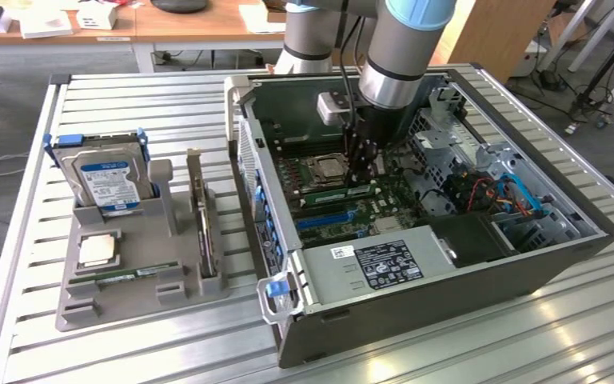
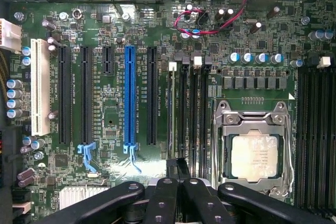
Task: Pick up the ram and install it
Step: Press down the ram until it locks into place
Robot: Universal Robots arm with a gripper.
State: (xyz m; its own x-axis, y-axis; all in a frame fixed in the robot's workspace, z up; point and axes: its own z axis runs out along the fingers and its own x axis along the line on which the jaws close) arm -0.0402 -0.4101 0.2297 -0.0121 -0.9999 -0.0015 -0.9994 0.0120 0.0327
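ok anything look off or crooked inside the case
Nothing stands out. The ram stands edge-on in its slot, parallel to the empty slots beside the processor, under the gripper. A red wire loops loosely over the motherboard, clear of the slots.

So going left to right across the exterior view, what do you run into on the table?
hard drive → upright expansion card → blue latch on the case's edge → processor on the motherboard → gripper down beside the memory slots → blue cables
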